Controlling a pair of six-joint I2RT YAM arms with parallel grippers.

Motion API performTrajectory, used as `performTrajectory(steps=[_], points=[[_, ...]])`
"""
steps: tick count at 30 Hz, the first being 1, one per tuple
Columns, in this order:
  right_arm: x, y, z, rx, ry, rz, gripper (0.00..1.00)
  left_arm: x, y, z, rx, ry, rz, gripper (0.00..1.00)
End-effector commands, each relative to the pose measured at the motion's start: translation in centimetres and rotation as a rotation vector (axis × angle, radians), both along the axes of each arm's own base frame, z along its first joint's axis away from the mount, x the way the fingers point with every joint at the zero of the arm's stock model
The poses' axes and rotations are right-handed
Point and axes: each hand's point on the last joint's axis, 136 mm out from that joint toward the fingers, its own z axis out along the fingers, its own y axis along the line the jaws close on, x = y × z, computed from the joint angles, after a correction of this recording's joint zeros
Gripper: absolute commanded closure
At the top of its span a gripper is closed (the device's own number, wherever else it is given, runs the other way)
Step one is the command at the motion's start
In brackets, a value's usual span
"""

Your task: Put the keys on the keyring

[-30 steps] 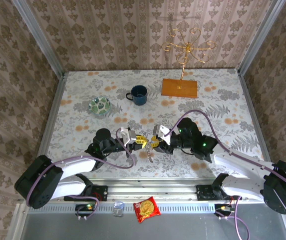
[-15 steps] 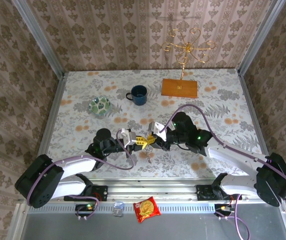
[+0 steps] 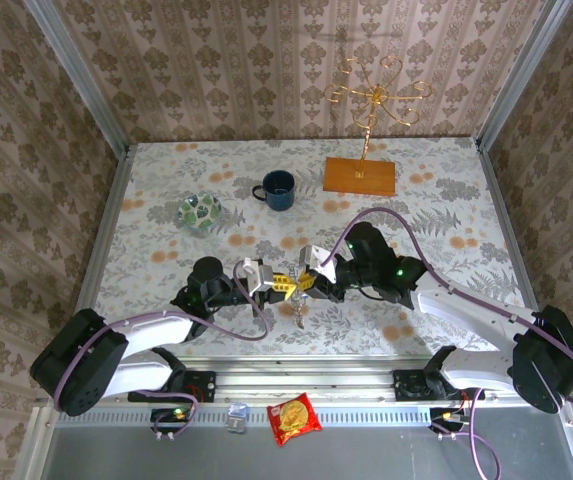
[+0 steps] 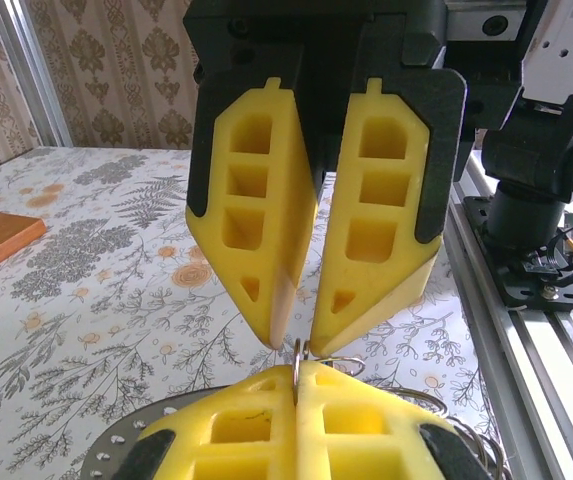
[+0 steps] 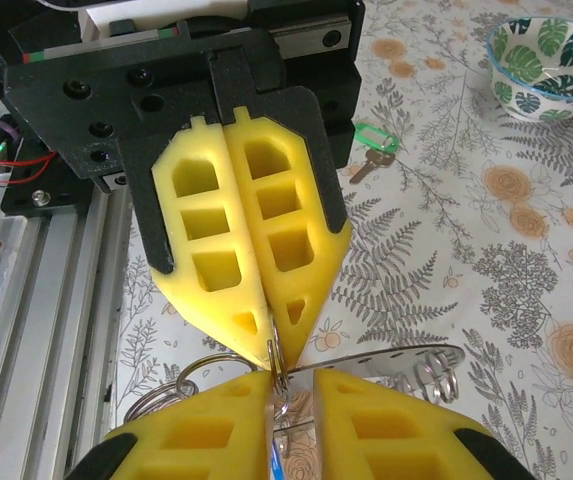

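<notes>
While the left gripper [image 5: 269,352] presses its yellow fingers together on a thin loop of the grey, coil-edged keyring [image 5: 398,360], the right gripper [image 5: 291,380] meets it tip to tip. Whether its narrow jaws pinch the blue sliver [image 5: 274,462] between them, I cannot tell. The green key [image 5: 374,138] lies on the fern-printed cloth [image 5: 446,250], in front of the leaf-patterned bowl [image 5: 538,90].

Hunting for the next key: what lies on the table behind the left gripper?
Seen from the right wrist, the green key lies flat on the table just behind the left gripper, the dish further back. The gripper's body hides whatever sits straight behind it.
</notes>
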Motion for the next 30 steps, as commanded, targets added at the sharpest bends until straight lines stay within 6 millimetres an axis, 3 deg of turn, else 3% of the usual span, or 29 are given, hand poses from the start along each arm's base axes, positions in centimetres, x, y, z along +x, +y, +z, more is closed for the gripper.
performTrajectory(steps=[1, 8, 11, 15, 18, 21, 30], points=[[-0.3, 0.3, 0.5, 0.012, 0.004, 0.031, 0.82, -0.8, -0.3, 1.1, -0.036, -0.067, -0.048, 1.0], [0.0, 1.1, 0.5, 0.027, 0.022, 0.052, 0.88, -1.0, -0.3, 1.1, -0.038, -0.064, -0.055, 1.0], [-0.1, 1.3, 0.4, 0.029, 0.028, 0.066, 1.0, -1.0, -0.3, 1.2, -0.044, -0.068, -0.055, 1.0], [0.0, 1.2, 0.7, 0.019, 0.006, 0.073, 1.0, -0.6, -0.3, 1.0, -0.039, -0.061, -0.03, 0.99], [0.0, 0.8, 0.9, -0.013, -0.016, 0.078, 1.0, -0.1, -0.1, 0.4, -0.005, -0.045, 0.005, 0.83], [-0.1, 0.4, 0.7, -0.064, -0.016, 0.091, 1.0, 0.1, 0.0, -0.2, 0.041, -0.038, 0.021, 0.79], [-0.5, 0.7, 0.7, -0.163, -0.04, 0.155, 1.0, -0.1, 0.1, -0.5, 0.128, -0.055, 0.006, 0.89]])
